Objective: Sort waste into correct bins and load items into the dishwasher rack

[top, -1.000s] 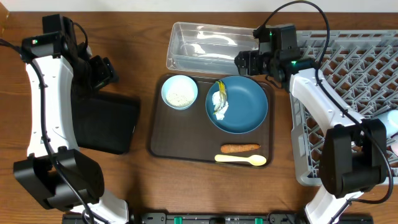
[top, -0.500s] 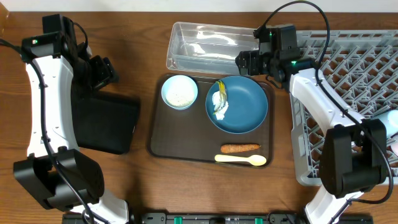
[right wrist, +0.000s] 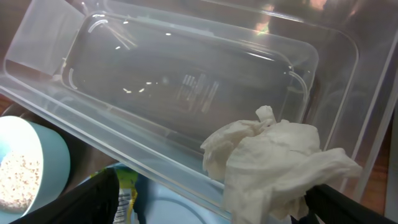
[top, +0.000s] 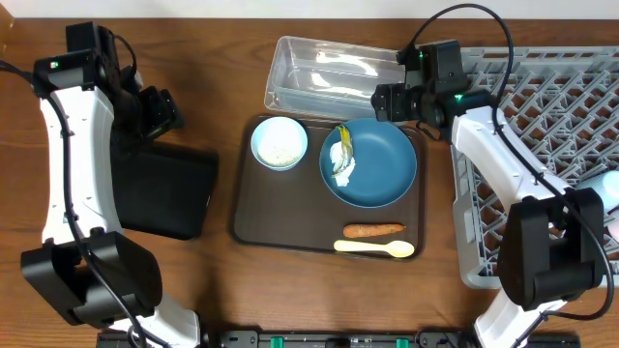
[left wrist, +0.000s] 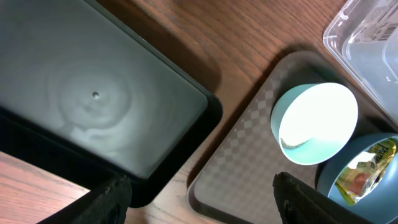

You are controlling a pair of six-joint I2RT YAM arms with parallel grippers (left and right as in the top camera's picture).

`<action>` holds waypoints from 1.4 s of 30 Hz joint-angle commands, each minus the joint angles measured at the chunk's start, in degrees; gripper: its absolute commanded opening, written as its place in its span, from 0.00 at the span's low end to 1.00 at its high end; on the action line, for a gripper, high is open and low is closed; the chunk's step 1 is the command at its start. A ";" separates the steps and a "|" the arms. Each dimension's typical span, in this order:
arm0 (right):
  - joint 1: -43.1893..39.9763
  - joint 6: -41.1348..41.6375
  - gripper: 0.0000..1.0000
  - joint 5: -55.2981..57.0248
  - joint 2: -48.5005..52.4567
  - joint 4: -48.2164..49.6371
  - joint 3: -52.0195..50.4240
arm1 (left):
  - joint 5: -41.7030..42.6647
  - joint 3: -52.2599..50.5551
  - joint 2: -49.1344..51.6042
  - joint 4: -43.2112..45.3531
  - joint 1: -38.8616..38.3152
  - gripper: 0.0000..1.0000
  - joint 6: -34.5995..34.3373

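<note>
My right gripper (top: 387, 100) hovers over the near right corner of the clear tub (top: 329, 70). In the right wrist view it (right wrist: 211, 202) is open, with crumpled white paper (right wrist: 273, 162) over the tub's near rim (right wrist: 155, 168). The paper sits against the right finger, far from the left one. A dark blue plate (top: 372, 164) holds the yellow-green wrapper (top: 341, 140) and a white scrap. The pale blue bowl (top: 280, 143) contains rice. A carrot piece (top: 373, 230) and a cream spoon (top: 374, 248) lie on the brown tray (top: 290, 217). My left gripper (top: 160, 111) is open and empty above the black tray (top: 160, 193).
The grey dishwasher rack (top: 542, 126) fills the right side, with a pale blue cup (top: 606, 189) at its right edge. In the left wrist view the black tray (left wrist: 93, 99) lies left of the brown tray (left wrist: 249, 162) and the bowl (left wrist: 314, 124).
The right gripper has shifted slightly toward the plate, and the clear tub has slid a little to the right. The left arm has not moved.
</note>
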 commanded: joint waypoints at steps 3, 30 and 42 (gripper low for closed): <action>-0.33 -0.90 0.82 1.20 -1.31 -0.15 0.87 | -0.35 -0.55 -0.26 -0.26 0.09 0.76 0.55; -1.01 -1.95 0.85 8.79 -5.55 -4.20 0.98 | -0.35 -0.55 -0.26 -0.26 0.09 0.76 0.55; 0.48 5.88 0.99 15.19 -5.84 -1.11 1.07 | -0.33 -0.55 -0.26 -0.31 0.09 0.76 0.55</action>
